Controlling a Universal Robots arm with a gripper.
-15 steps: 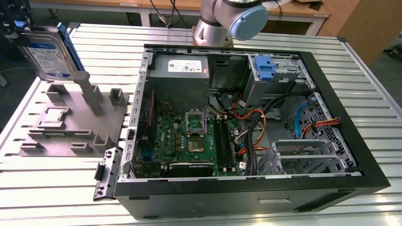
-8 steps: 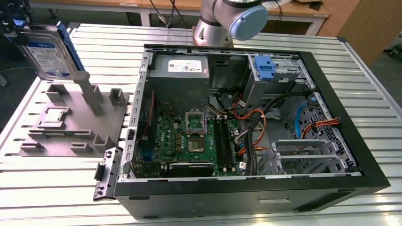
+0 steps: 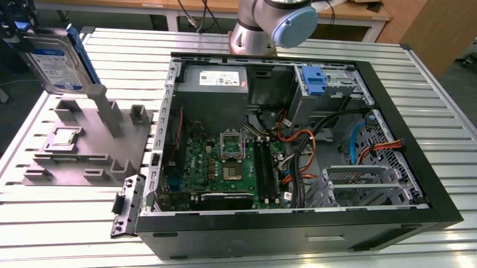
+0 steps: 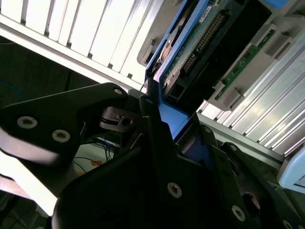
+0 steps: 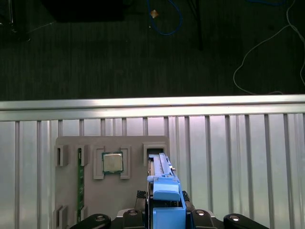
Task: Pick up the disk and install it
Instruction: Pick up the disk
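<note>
One disk [image 3: 49, 62]: a flat, rectangular grey metal slab with a white-and-blue label, framed by a smooth blue plastic carrier [image 5: 165, 193]. It stands on edge at ten o'clock in the exterior view, over the far end of the fixture plate [image 3: 75, 159] and well apart from the case. The black gripper [image 5: 164, 218] is closed narrowly on the carrier's end, jaws pressing either side, seen in both wrist views.

One fixture plate: matte grey and moulded, with upright posts and square pockets. Its pockets hold a square silver processor chip [image 5: 113, 162] and a thin green memory stick [image 5: 80, 179] set on edge.

One open black computer case [image 3: 261, 231], centre to three o'clock. Inside are a green motherboard [image 3: 223, 162], a grey power supply box [image 3: 216, 78], an upright blue bracket [image 3: 315, 84] and orange and black cables [image 3: 298, 145].

One ribbed aluminium table [image 3: 432, 72].
</note>
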